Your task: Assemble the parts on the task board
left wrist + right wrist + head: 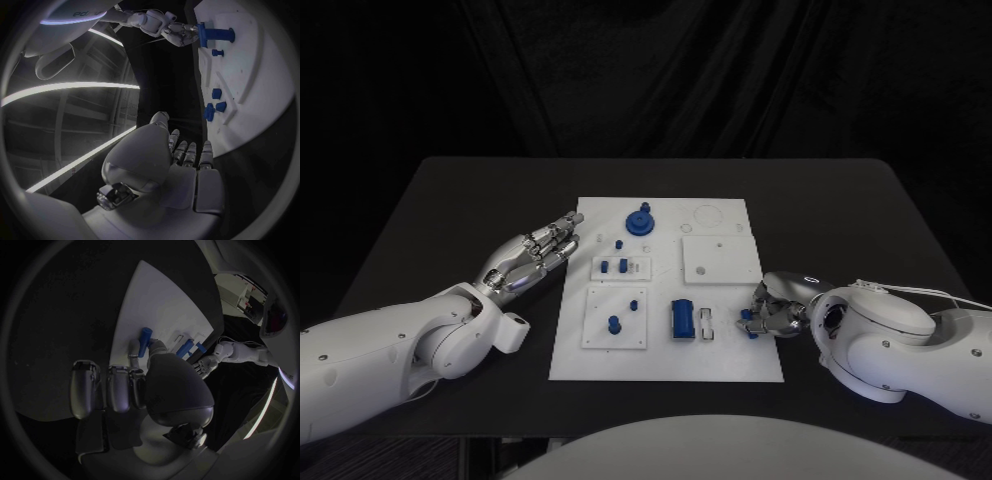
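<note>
The white task board [733, 365] lies mid-table. On it are a blue gear-like part [640, 220] at the far end, a blue cylinder [682, 320] lying near the front, and small blue pegs [613, 324] standing in white blocks. My left hand [538, 255] hovers by the board's left edge, fingers stretched out and apart, holding nothing. My right hand [776, 305] sits at the board's right edge with its fingers curled around a small blue part [750, 323]. The left wrist view shows the right hand [178, 31] just beside the cylinder [217, 34].
One plain white block sits on the board's right half, and a small white slotted piece [708, 325] lies beside the cylinder. Black table [444, 220] surrounds the board on all sides.
</note>
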Motion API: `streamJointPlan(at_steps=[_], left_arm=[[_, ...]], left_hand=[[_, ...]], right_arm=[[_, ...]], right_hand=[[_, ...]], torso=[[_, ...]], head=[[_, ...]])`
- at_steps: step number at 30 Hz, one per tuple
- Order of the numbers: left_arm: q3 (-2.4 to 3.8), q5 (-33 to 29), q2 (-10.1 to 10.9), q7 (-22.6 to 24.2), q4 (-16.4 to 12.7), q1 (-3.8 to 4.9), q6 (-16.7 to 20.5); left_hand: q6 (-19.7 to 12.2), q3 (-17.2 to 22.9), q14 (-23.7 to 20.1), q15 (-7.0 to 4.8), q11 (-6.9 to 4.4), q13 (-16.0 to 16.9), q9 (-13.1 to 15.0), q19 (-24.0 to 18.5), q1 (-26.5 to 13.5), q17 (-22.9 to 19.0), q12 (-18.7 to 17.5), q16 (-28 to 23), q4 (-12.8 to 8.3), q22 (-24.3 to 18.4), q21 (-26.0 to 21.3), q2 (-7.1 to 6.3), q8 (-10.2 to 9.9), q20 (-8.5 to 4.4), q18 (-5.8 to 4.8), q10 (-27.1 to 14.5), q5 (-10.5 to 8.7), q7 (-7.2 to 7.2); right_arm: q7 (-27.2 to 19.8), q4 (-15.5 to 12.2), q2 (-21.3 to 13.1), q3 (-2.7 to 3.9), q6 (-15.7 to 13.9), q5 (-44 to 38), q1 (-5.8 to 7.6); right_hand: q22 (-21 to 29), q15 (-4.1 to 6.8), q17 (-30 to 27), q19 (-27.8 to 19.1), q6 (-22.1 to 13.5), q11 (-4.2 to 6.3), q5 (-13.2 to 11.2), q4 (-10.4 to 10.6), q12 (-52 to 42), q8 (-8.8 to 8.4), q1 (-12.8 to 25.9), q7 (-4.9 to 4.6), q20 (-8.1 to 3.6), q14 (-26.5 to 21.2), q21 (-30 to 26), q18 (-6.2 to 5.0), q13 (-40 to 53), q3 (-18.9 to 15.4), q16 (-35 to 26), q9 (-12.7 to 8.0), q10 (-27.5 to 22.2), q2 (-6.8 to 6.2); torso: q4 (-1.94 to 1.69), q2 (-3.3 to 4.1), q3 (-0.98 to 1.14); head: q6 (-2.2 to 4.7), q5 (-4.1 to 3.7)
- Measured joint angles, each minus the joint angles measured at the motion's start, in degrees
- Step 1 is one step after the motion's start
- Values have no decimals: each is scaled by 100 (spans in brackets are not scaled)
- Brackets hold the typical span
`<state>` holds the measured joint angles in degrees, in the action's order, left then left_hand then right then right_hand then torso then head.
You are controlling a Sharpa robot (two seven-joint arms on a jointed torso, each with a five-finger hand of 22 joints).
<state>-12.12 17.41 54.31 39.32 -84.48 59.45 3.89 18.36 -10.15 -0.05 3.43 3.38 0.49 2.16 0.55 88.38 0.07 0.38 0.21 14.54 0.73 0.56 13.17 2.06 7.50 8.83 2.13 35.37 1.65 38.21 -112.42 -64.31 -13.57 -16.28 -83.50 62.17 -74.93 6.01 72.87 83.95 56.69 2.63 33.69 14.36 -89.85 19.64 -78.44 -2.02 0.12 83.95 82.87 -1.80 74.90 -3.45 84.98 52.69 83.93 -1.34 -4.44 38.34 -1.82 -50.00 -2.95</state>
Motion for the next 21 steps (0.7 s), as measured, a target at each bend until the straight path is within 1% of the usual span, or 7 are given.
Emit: streamJointPlan(at_steps=[4,7,9,13,19,20,21], left_arm=[[0,1,-1,0,1,-1,-27],[0,2,-5,0,7,-1,-47],[0,2,-9,0,15,-1,-57],[0,3,-25,-1,35,-3,-87],[0,4,-42,-1,57,-5,-127],[0,4,-45,-1,58,-6,-135],[0,4,-46,-1,60,-6,-141]], left_hand=[[-13,7,4,12,15,0,1,21,14,-2,0,0,-7,0,0,-14,0,21,1,8,0,21],[-13,16,8,48,56,0,1,1,14,-2,0,0,-16,0,0,-14,0,41,1,16,0,21],[-13,31,8,48,56,0,1,1,17,-2,0,0,-31,0,0,-11,0,42,1,16,11,21],[-11,62,8,89,95,0,0,14,42,-2,0,0,-62,0,0,13,0,55,1,18,22,23],[59,87,7,130,124,8,6,21,42,-1,0,0,-87,6,0,13,0,61,1,44,21,93],[59,87,7,130,124,8,6,21,42,-1,0,0,-87,6,0,13,0,61,1,44,21,93],[59,87,7,130,124,8,6,21,42,-1,0,0,-87,6,0,13,0,62,1,44,21,93]], right_arm=[[-14,29,48,13,26,-61,-10],[-31,35,66,15,14,-68,-17],[-51,38,64,15,-21,-27,-24],[-128,37,29,8,-189,236,-35],[-360,-12,-23,-14,-528,942,-64],[-422,-25,-34,-20,-597,1122,-70],[-473,-41,-42,-24,-649,1262,-75]], right_hand=[[0,-3,-57,0,12,-1,28,57,0,0,-159,-11,0,2,-34,0,0,57,-3,44,0,-100],[0,-21,-66,13,41,-44,440,145,0,-1,-231,-41,13,0,-35,0,0,145,-25,69,3,-171],[1,-34,-45,21,48,-50,625,230,0,-17,-241,-48,20,-4,-35,0,0,230,-25,206,9,-182],[1,-40,27,0,51,-51,683,322,0,-40,-241,-52,41,0,-33,0,0,322,-25,217,9,-182],[1,-41,85,0,52,-52,716,398,0,-239,-159,-53,41,0,8,1,0,398,2,234,9,-261],[1,-40,95,0,52,-51,736,419,0,-238,-129,-53,41,0,28,0,0,420,2,74,9,-290],[1,-41,109,0,52,-51,737,418,0,-222,-105,-52,41,0,29,0,0,421,2,-294,9,-311]], torso=[[5,-1,-2],[7,-2,-1],[7,-3,-1],[2,-6,3],[4,-8,7],[5,-8,7],[5,-8,7]], head=[[0,26],[0,30],[0,30],[0,30],[0,49],[0,53],[0,59]])
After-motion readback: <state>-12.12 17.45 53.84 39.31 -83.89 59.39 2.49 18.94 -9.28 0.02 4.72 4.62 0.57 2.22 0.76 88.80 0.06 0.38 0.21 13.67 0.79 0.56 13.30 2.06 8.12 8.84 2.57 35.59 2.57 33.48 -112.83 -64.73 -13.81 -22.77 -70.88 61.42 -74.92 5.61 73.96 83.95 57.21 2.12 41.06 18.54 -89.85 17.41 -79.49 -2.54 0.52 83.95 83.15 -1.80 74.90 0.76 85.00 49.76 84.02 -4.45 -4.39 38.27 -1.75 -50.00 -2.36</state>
